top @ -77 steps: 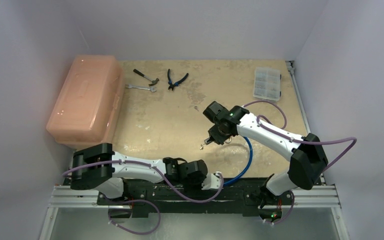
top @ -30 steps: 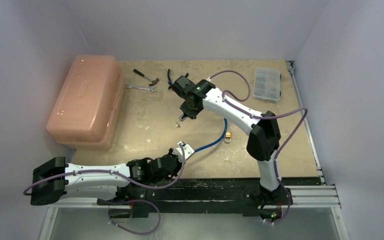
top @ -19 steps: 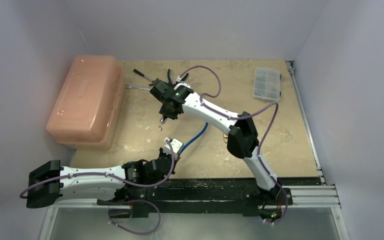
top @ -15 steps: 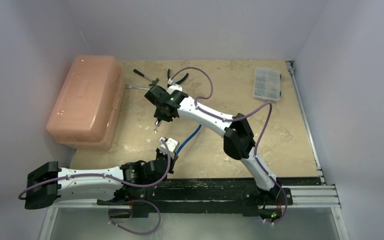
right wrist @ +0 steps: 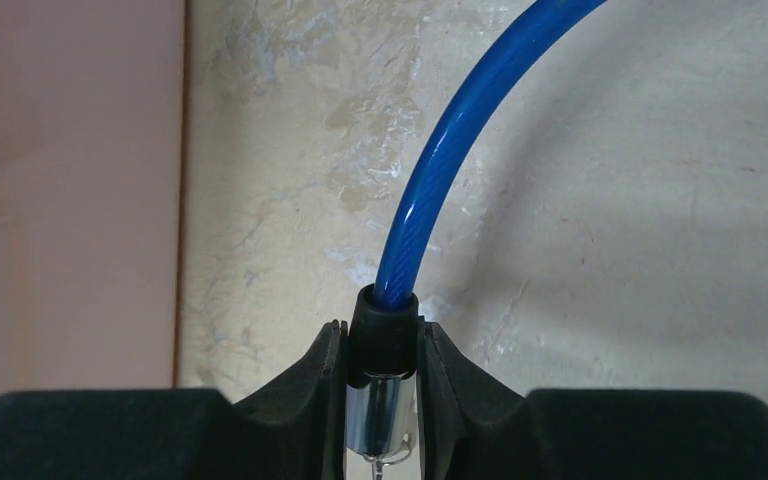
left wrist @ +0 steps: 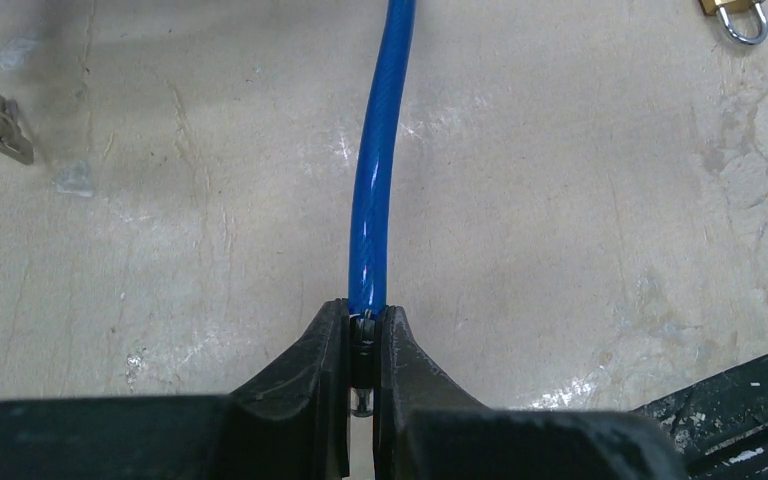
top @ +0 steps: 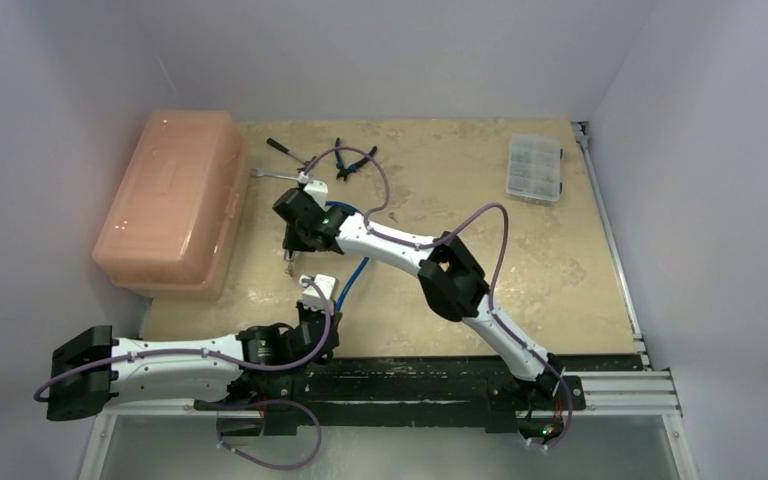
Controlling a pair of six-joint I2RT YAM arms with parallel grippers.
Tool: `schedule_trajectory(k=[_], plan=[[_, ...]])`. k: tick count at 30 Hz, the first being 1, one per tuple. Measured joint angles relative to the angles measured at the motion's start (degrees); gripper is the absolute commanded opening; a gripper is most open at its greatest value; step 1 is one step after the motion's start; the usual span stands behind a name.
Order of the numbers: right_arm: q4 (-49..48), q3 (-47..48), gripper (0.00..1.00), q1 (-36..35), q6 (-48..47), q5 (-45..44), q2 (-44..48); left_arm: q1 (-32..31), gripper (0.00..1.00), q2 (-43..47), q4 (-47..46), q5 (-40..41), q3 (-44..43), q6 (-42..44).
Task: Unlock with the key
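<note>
A blue cable [top: 353,272] runs between my two grippers. My right gripper [top: 293,248], reached far left beside the pink box, is shut on the cable's black sleeve and chrome lock cylinder [right wrist: 384,400]. A thin wire ring [right wrist: 392,458] hangs from the cylinder's end. My left gripper [top: 324,293] is shut on the cable's other end [left wrist: 364,325]. The key [left wrist: 5,135], tiny and silvery on a ring, shows at the far left of the left wrist view and as a speck under the right gripper in the top view [top: 289,266]. A small brass padlock [left wrist: 736,12] lies on the table.
A pink plastic box [top: 170,200] stands at the left and also shows in the right wrist view [right wrist: 70,180]. A hammer [top: 290,150], a wrench [top: 280,175] and pliers [top: 355,160] lie at the back. A clear organizer case [top: 535,165] sits back right.
My right arm has swung left across the table with the lock end and key, toward the pink box. My left gripper has followed left with the other cable end.
</note>
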State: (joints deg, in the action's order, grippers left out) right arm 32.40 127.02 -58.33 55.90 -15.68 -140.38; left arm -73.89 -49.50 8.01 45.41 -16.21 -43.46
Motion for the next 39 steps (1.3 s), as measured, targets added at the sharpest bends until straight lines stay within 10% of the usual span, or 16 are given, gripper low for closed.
schedule_trajectory(k=[3,13,17,39], plan=[[-4.35,-2.38,0.02,0.13,-2.75,1.38,-1.16,0.15,0.0,-0.04,-0.07,-0.02,0.0,-0.59],[-12.13,-7.52,0.81,4.44,-7.19,14.19,-1.79,4.07,0.0,-4.07,-2.43,-2.6,0.0,-0.52],[-13.31,-8.72,0.98,5.66,-10.12,15.69,-0.04,5.9,0.0,-6.8,-4.09,-3.85,-0.07,-0.48],[-7.65,-30.32,0.99,13.29,-20.0,4.02,29.53,15.37,0.03,-23.54,-14.38,-9.22,-7.8,3.5]])
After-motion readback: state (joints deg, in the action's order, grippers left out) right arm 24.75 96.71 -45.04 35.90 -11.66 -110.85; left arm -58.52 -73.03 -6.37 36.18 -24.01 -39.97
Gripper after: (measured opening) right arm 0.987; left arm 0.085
